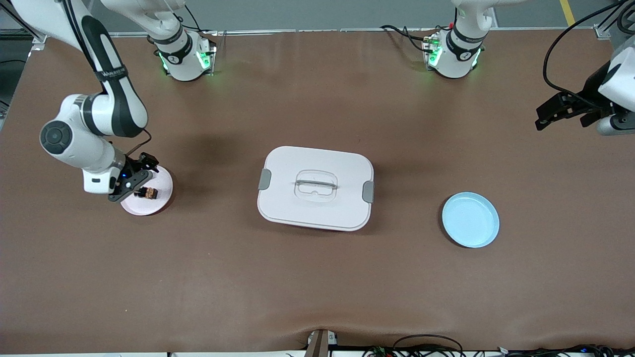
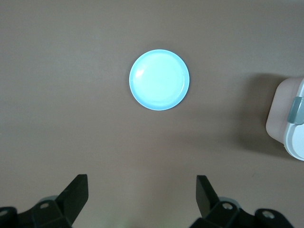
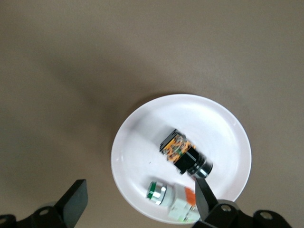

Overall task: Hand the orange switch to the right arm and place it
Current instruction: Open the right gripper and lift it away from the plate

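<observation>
The orange switch (image 1: 150,192) (image 3: 183,153), a small black body with an orange end and a silver ring, lies on its side on a pale round plate (image 1: 149,207) (image 3: 199,118) toward the right arm's end of the table. My right gripper (image 1: 136,177) (image 3: 140,190) hangs open just over this plate. Nothing is between its fingers, and one fingertip (image 3: 203,187) is close beside the switch's silver end. My left gripper (image 1: 543,116) (image 2: 141,184) waits open and empty, up over the left arm's end of the table.
A small white piece (image 3: 175,199) with green and orange bits shares the pale plate. A white lidded box (image 1: 297,208) (image 2: 289,118) with grey latches sits mid-table. An empty light-blue plate (image 1: 470,219) (image 2: 159,79) lies toward the left arm's end.
</observation>
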`<state>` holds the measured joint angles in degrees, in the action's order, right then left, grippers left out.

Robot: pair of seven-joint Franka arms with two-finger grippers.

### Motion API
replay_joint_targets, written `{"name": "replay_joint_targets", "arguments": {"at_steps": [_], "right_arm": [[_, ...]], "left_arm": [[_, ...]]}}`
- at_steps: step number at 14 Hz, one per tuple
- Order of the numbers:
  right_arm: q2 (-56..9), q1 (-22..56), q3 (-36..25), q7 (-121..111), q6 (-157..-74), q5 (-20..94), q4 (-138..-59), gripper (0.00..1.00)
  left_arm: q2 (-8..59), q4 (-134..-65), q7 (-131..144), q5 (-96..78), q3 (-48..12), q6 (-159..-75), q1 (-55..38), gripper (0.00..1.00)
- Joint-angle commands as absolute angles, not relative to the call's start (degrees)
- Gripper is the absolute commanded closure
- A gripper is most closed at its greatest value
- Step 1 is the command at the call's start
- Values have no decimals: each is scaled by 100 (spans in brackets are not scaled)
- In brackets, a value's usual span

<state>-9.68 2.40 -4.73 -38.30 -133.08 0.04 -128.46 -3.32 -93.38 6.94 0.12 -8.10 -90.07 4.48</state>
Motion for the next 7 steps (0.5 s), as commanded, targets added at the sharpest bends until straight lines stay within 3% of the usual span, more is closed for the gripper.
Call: {"name": "replay_joint_targets", "arguments": {"at_steps": [1, 3, 7], "right_arm": [[-450, 518, -483, -2667, -12799, -26, -12964, 0], [-238, 719, -475, -1893, -12264, -96, -12824, 0], [-273, 747, -492, -1767, -10594, -105, -11657, 0]], "left_arm": [[-334, -9299, 598, -79, -826, -8930, 483, 0], [-316, -9273, 598, -210, -817, -8938, 527, 0], [-308, -9150, 606, -264, -809, -8956, 510, 0]]}}
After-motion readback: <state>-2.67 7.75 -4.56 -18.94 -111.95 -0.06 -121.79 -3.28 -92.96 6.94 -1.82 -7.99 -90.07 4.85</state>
